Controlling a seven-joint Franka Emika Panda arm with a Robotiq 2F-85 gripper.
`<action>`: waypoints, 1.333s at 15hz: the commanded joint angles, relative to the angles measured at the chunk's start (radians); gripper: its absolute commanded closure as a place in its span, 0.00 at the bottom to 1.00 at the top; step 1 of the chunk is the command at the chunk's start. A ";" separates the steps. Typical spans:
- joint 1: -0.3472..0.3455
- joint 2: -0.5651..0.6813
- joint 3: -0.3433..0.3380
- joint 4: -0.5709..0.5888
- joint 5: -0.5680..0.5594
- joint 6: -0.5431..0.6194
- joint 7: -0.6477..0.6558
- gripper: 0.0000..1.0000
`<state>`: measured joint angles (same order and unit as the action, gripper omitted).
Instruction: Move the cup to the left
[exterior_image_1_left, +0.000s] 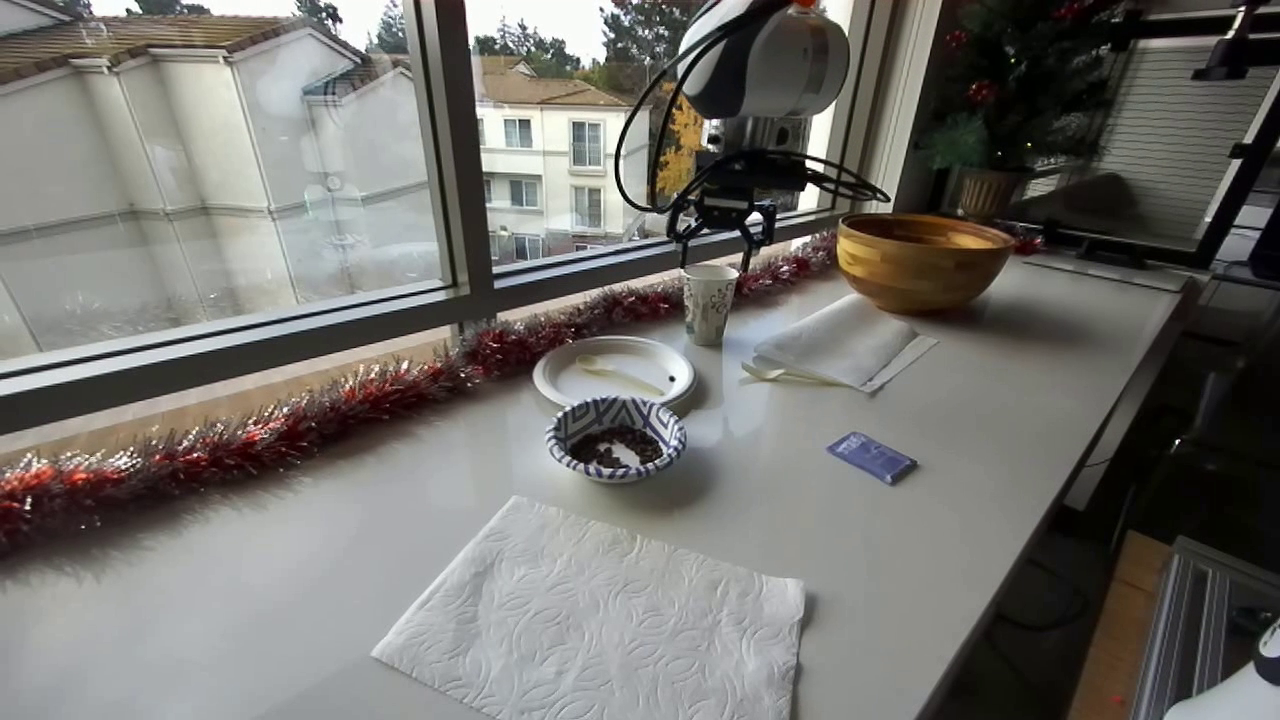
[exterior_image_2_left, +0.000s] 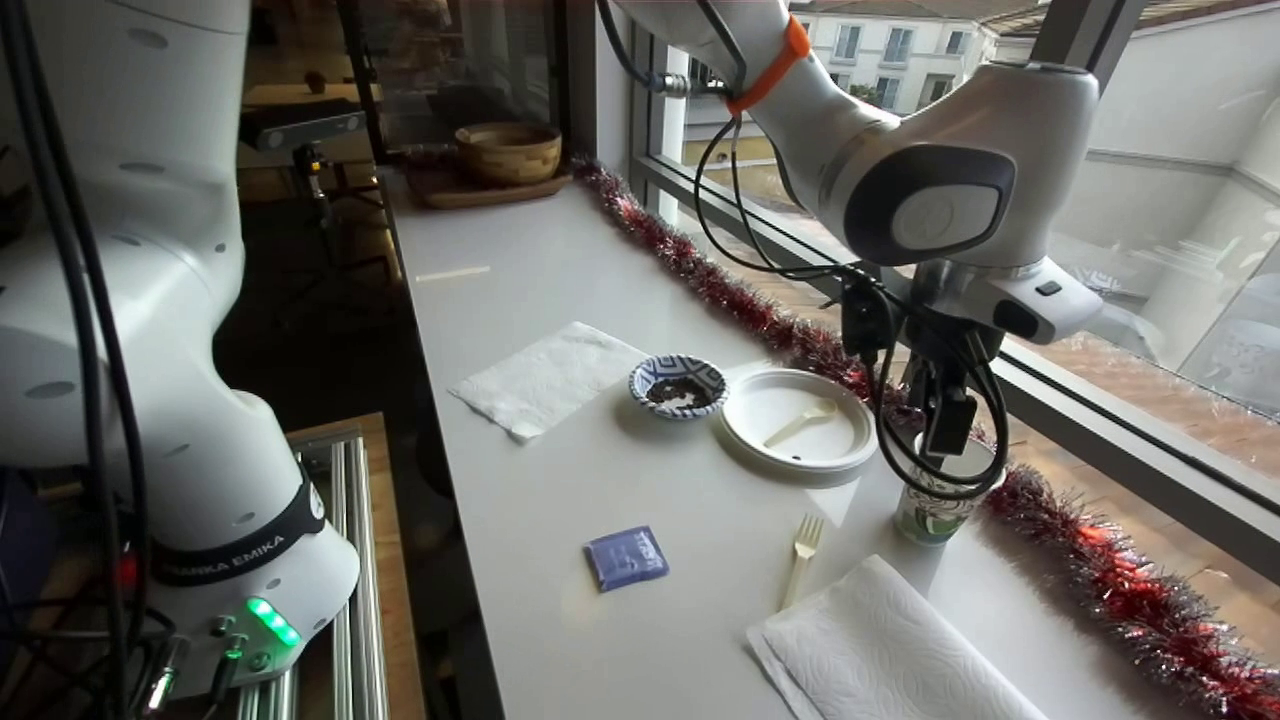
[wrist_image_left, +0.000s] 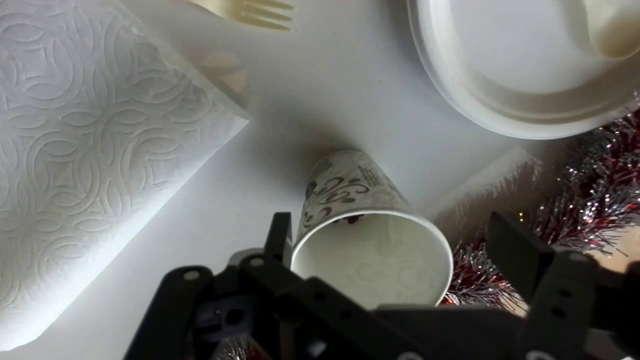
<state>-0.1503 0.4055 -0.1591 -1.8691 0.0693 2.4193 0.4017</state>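
Note:
The cup (exterior_image_1_left: 708, 315) is a pale handleless paper tumbler with a leafy swirl print. It stands upright on the white counter beside the window-side tinsel, and shows in both exterior views (exterior_image_2_left: 925, 522). My gripper (exterior_image_1_left: 714, 258) points down right above the cup, with its fingertips at about rim height. In the wrist view the gripper (wrist_image_left: 390, 224) is open, with one finger on each side of the cup's rim (wrist_image_left: 345, 192). The left finger is close to the rim; the right finger has a gap. I cannot tell if the left finger touches. The near part of the rim is hidden behind the gripper.
A white plate (exterior_image_1_left: 543, 378) with a spoon stands close to the cup, and a patterned bowl (exterior_image_1_left: 616, 472) beside it. A folded napkin (exterior_image_1_left: 835, 340) with a fork lies on the cup's other side. Tinsel (exterior_image_1_left: 620, 305) runs along the window. A blue packet (exterior_image_1_left: 872, 458) lies nearer the counter's edge.

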 joint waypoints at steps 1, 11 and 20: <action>0.008 0.035 -0.013 0.032 0.025 0.044 0.012 0.00; -0.011 0.092 0.044 0.147 0.043 0.039 -0.169 0.00; -0.015 0.170 0.058 0.197 0.039 0.017 -0.208 0.41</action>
<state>-0.1519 0.5426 -0.1113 -1.7186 0.0771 2.4740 0.2346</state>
